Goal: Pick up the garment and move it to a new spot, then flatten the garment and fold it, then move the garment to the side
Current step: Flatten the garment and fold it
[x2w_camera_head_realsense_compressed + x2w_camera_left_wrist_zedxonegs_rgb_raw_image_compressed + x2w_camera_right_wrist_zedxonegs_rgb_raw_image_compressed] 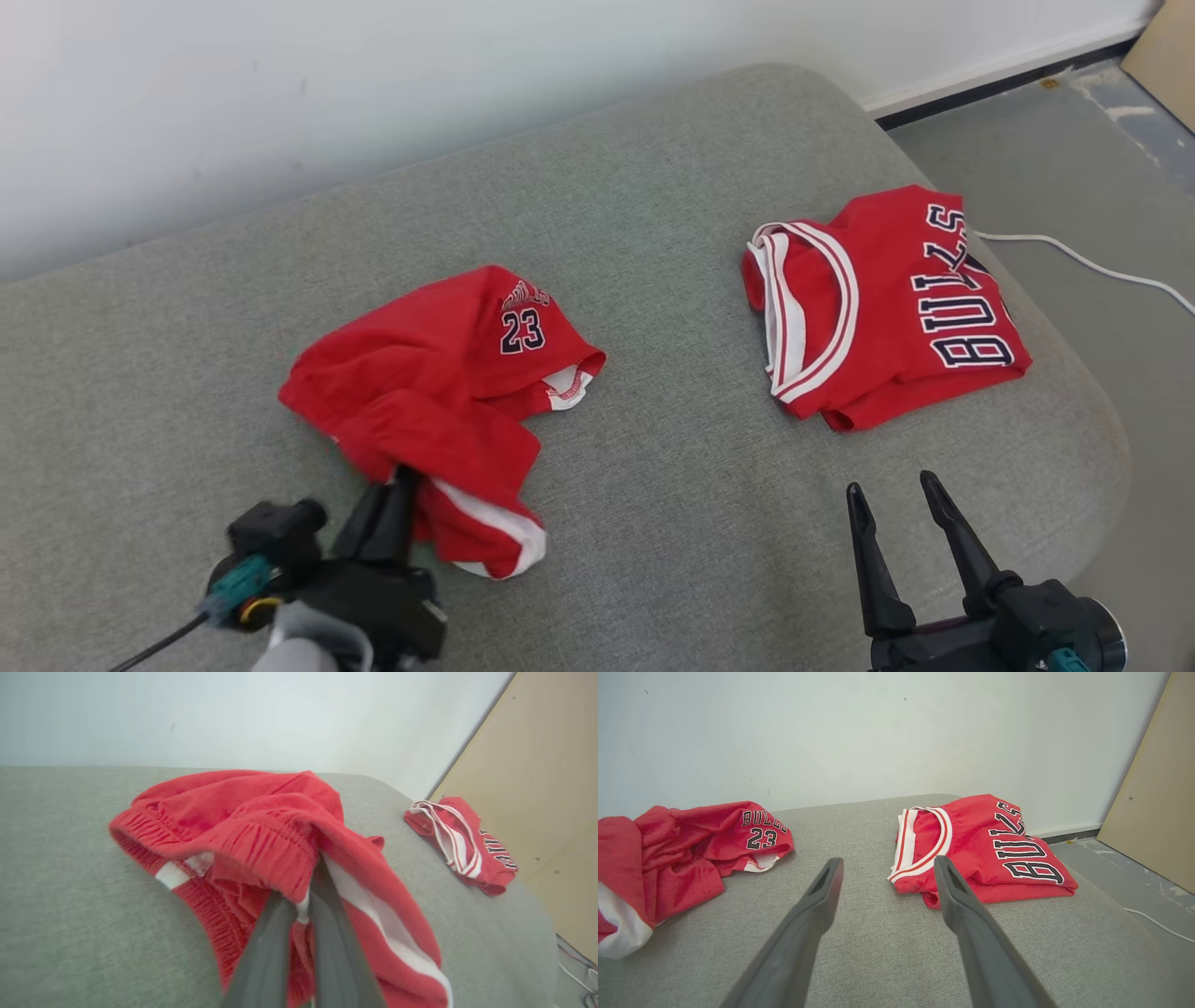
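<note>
The garment (pixel 439 383) is a crumpled pair of red shorts with white trim and the number 23, lying left of centre on the grey cushion (pixel 653 187). My left gripper (pixel 403 478) is at its near edge, shut on the elastic waistband. In the left wrist view the two fingers (pixel 280 933) pinch the red fabric (pixel 243 812) together. In the right wrist view the garment (pixel 691 844) lies at the left. My right gripper (pixel 892 485) hovers open over bare cushion at the lower right, its fingertips (pixel 887 863) spread with nothing between them.
A folded red "BULLS" jersey (pixel 887 308) lies on the right part of the cushion, just beyond my right gripper. A white cable (pixel 1083 263) runs over the grey floor past the cushion's right edge. A pale wall stands behind, and a wooden board (pixel 1153 802) leans at the right.
</note>
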You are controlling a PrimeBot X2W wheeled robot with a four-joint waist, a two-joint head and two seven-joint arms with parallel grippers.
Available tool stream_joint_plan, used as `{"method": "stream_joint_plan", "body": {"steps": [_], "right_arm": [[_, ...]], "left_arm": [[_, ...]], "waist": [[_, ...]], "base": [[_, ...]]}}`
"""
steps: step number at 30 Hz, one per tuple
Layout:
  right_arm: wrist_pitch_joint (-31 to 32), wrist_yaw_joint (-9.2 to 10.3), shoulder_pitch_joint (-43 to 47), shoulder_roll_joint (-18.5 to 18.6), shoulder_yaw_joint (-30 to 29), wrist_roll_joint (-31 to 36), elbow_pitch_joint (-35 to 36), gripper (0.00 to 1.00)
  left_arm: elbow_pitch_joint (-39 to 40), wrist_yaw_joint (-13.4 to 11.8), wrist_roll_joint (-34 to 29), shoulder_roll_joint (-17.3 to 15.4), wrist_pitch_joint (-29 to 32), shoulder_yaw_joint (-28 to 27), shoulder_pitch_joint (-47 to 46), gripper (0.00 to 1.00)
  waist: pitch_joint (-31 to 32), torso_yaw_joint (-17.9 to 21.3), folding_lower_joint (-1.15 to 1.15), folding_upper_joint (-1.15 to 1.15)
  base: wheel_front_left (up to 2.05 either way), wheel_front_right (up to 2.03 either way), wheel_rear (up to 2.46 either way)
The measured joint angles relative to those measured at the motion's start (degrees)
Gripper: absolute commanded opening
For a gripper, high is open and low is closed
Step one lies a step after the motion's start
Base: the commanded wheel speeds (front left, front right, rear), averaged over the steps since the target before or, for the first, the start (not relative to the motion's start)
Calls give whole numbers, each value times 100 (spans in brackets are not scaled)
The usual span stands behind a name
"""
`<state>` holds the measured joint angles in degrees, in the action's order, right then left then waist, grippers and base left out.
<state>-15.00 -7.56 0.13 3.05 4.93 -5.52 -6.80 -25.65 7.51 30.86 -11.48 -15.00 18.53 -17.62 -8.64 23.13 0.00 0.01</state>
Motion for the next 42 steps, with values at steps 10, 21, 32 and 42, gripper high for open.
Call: {"method": "stream_joint_plan", "body": {"steps": [10, 21, 32, 42], "right_arm": [[-9, 0, 4, 5, 81, 11, -36, 100], [-9, 0, 20, 9, 88, 11, -52, 100], [-9, 0, -2, 13, 151, 10, -64, 100], [-10, 0, -4, 11, 91, 8, -52, 100]], "left_arm": [[1221, -2, 102, 243, 1001, 1088, -1283, 0], [1689, -403, 876, 840, 1306, 1298, -2119, 0], [312, -1847, 1559, 94, 1905, 1229, -1545, 0], [-559, -2076, 1347, -806, 2569, 1321, -1399, 0]], "waist": [[127, -163, 0, 0], [190, -230, 0, 0], [192, -482, 0, 0], [138, -711, 0, 0]], "base": [[0, 0, 0], [0, 0, 0], [0, 0, 0], [0, 0, 0]]}}
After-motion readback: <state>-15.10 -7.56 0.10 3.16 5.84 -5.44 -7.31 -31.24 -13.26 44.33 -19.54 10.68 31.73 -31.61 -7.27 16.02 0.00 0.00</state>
